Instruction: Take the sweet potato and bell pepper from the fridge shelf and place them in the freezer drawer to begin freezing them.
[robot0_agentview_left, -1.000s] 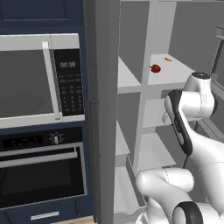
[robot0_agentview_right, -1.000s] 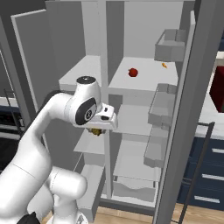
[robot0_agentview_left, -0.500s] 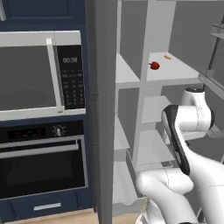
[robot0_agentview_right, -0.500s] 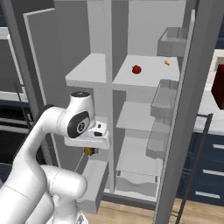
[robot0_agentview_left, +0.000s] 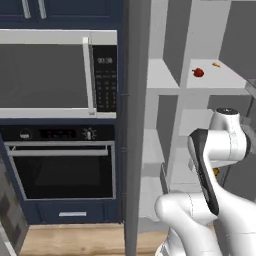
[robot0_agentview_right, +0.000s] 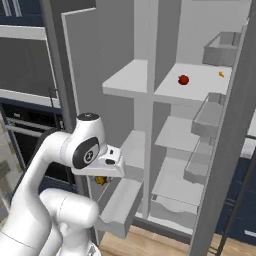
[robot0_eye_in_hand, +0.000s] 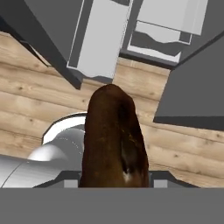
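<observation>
On the far left of the left base view sit a microwave (robot0_agentview_left: 57, 72) and an oven (robot0_agentview_left: 62, 167); to their right stands the open fridge. In the right base view the hand (robot0_agentview_right: 102, 179) hangs low at the left side of the fridge, just above the near end of the freezer drawer (robot0_agentview_right: 120, 206), which is pulled out towards the wooden floor (robot0_agentview_right: 150, 245). The hand is clenched on the sweet potato (robot0_eye_in_hand: 114, 140): the hand view shows the dark reddish-brown lump rising straight up from between the fingertips, its long axis running along the hand's own pointing direction, so it sticks out beyond the tips towards the floor and the drawer front. In that view the drawer (robot0_eye_in_hand: 98, 41) lies ahead of and a little to the left of the potato's tip, its open trough running away from the hand. My judgement is that the coming move turns on this offset: the potato's tip must come over the trough, inside the drawer walls, before letting go, or it may catch the front edge and fall to the floor. Further right and well above, the bell pepper (robot0_agentview_right: 183, 79) rests on the fridge shelf (robot0_agentview_right: 200, 92), near its middle, far from the hand, with a tiny orange sliver (robot0_agentview_right: 221, 74) towards the shelf's right rear corner.
</observation>
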